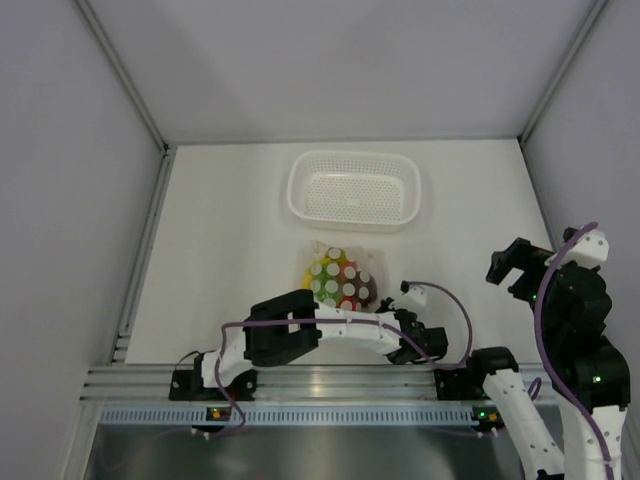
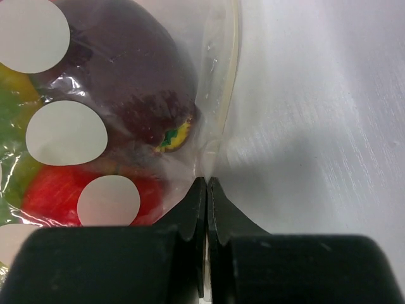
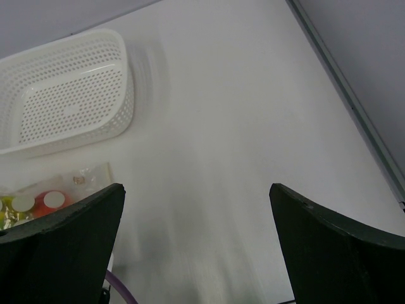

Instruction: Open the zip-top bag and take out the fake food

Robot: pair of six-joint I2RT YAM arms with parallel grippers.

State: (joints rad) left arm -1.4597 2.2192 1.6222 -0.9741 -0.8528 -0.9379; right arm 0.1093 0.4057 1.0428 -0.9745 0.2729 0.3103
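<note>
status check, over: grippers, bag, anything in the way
Left gripper shut on zip-top bag edge. Right gripper open, empty, off the bag. Fake food inside bag. Nothing in the way; basket beyond.

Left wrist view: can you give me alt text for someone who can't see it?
The left gripper, fingers pressed together, pinches the edge of a clear, white-dotted zip-top bag on a white table. Through the plastic show a dark maroon fruit, a red tomato and bits of green and yellow.

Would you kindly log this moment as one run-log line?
left gripper: shut on bag edge | right gripper: open, off bag | food: inside bag
</note>
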